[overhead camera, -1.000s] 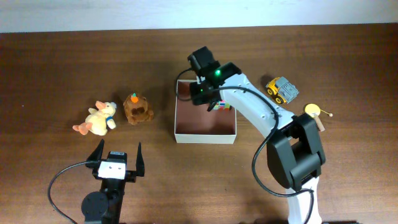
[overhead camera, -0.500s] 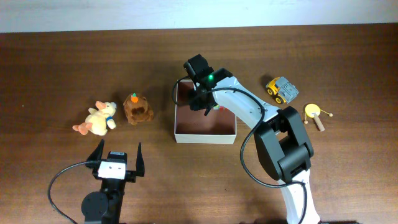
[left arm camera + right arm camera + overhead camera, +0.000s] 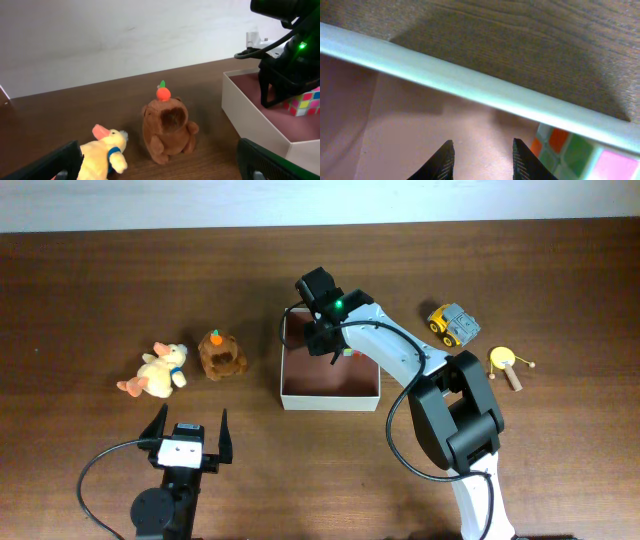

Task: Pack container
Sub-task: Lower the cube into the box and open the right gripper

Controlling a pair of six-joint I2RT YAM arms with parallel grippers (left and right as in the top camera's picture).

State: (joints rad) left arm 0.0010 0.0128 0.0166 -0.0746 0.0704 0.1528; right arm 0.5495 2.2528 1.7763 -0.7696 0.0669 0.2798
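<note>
1. Your right end effector [image 3: 482, 159] is hovering over the container [image 3: 470, 82] and its pinkish floor, fingertips [image 3: 444, 161] parted, gripping nothing.
2. A multicoloured cube [image 3: 570, 152] is sitting lower right, just beside the pale wall.
3. The wooden desk [image 3: 520, 40] is showing beyond the rim.

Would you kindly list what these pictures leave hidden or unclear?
Puzzle cube: overhead, mostly hidden under the right arm; right wrist, cut off by the frame's corner.
Container: left wrist, cropped by the right edge.
Yellow truck: overhead, too small for detail.
</note>
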